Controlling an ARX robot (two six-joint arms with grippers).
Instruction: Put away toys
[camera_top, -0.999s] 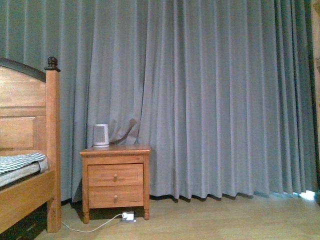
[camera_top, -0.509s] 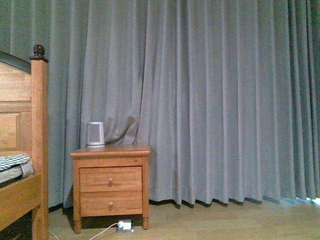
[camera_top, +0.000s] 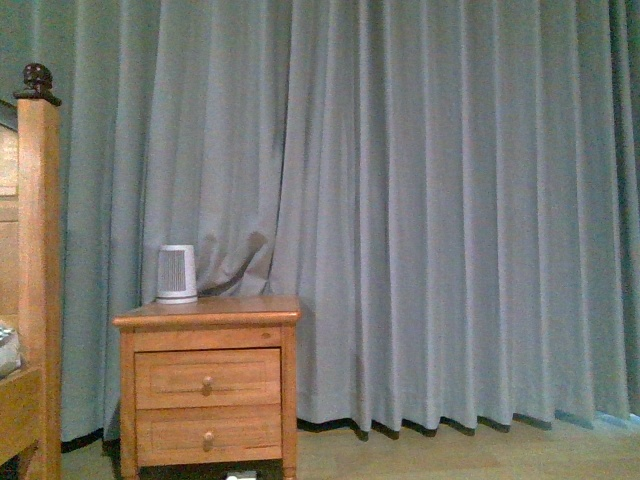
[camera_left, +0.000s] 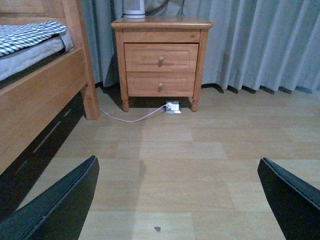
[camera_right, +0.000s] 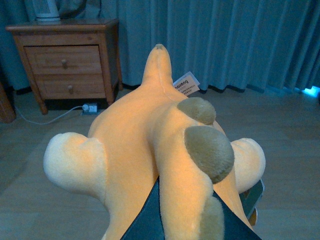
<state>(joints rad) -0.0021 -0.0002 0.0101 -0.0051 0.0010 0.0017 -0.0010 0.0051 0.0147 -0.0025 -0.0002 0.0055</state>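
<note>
The toy, an orange-yellow plush animal (camera_right: 145, 145) with olive-brown spots, a pointed tuft and a paper tag, fills the right wrist view. My right gripper (camera_right: 180, 212) is shut on its body, and the dark fingers (camera_right: 142, 222) show on either side of a plush ridge. The toy hangs above the wooden floor, facing the curtain. My left gripper (camera_left: 175, 205) is open over bare floor, with nothing between its two black fingers (camera_left: 55, 210). Neither gripper nor the toy shows in the front view.
A wooden two-drawer nightstand (camera_top: 205, 385) with a small white device (camera_top: 177, 274) on top stands against the grey-blue curtain (camera_top: 430, 200). The bed's post (camera_top: 38, 270) is at far left. A power strip (camera_left: 172, 106) with a white cable lies under the nightstand, beside the bed frame (camera_left: 35, 95).
The front view has drawn closer. The nightstand and bedpost slid left, and the bed with its checked bedding has almost left the picture.
</note>
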